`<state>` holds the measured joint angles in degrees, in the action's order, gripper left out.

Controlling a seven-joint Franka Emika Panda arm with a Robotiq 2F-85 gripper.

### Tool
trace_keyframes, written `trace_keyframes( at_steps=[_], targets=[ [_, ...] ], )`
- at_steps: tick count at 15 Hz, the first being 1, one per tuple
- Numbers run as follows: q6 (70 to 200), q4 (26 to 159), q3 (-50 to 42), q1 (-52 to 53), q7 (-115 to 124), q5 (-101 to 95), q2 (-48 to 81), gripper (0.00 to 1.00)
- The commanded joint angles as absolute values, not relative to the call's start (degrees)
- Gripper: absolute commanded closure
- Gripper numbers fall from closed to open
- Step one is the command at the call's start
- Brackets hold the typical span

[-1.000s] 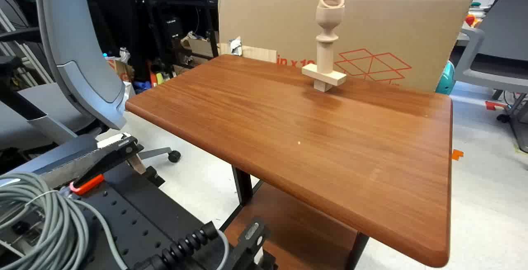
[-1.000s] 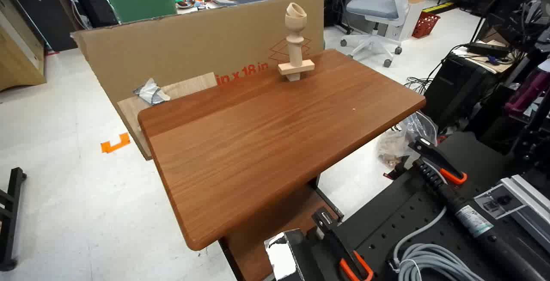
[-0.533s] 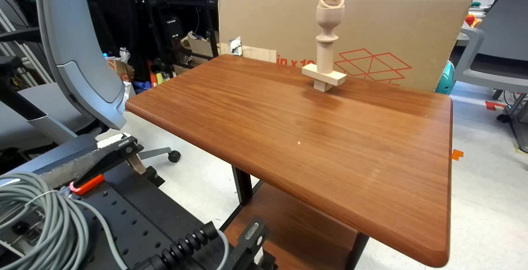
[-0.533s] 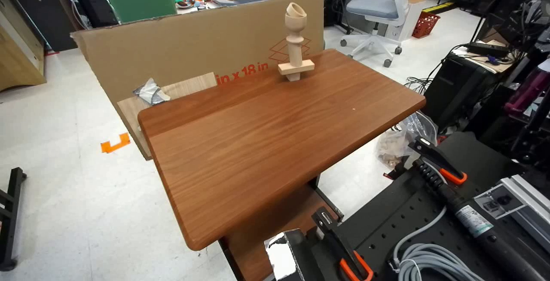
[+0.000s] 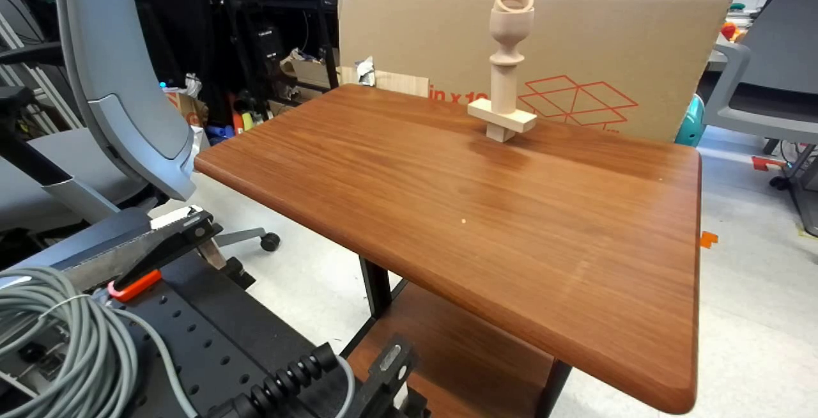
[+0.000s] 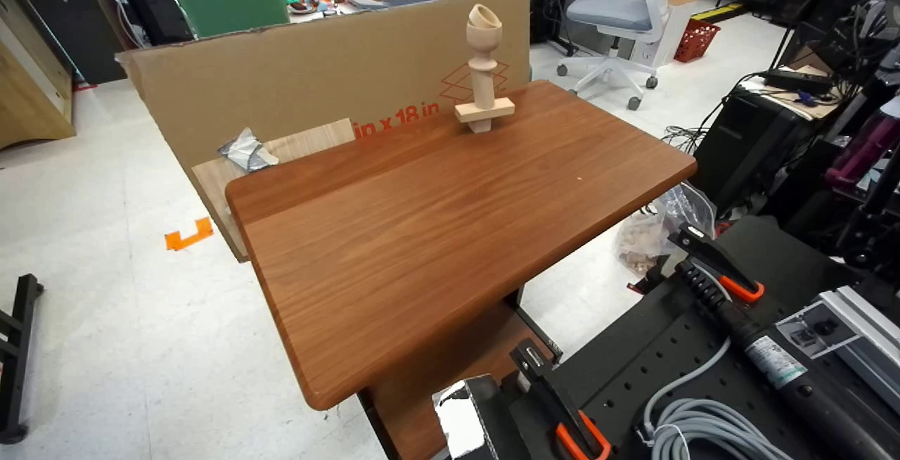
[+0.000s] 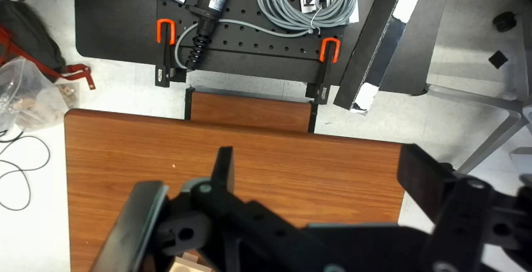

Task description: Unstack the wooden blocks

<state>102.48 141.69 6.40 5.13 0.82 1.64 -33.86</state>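
Note:
A tower of pale wooden blocks stands upright near the table's far edge in both exterior views. From the top it has a slanted ring [image 5: 514, 0], a turned cup-shaped block [image 5: 510, 27], a cylinder [image 5: 503, 89], a flat plank [image 5: 501, 116] and a small base block [image 5: 498, 133]. The cup-shaped block [image 6: 484, 38] and plank [image 6: 485, 109] show the same order. In the wrist view, part of a pale wooden block [image 7: 187, 265] shows at the bottom edge, mostly hidden behind the gripper. My gripper [image 7: 318, 155] is open and empty above the table, apart from the tower. The exterior views do not show it.
The brown table [image 5: 447, 201] carries the tower. A cardboard sheet [image 6: 316, 66] stands right behind the table and tower. A black perforated bench [image 7: 249, 43] with clamps, a black cable fitting and a coiled grey cable [image 7: 307, 1] lies across a gap. A grey chair [image 5: 128, 73] stands beside the table.

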Motion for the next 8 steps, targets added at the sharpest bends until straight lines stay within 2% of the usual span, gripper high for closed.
trace_keyframes(
  at_steps=[1,8],
  targets=[
    [104.69,138.08,4.43,3.37,3.89,2.76,-29.84,0.0],
    [116.11,128.87,1.28,1.03,3.48,2.46,-17.46,0.0]
  ],
)
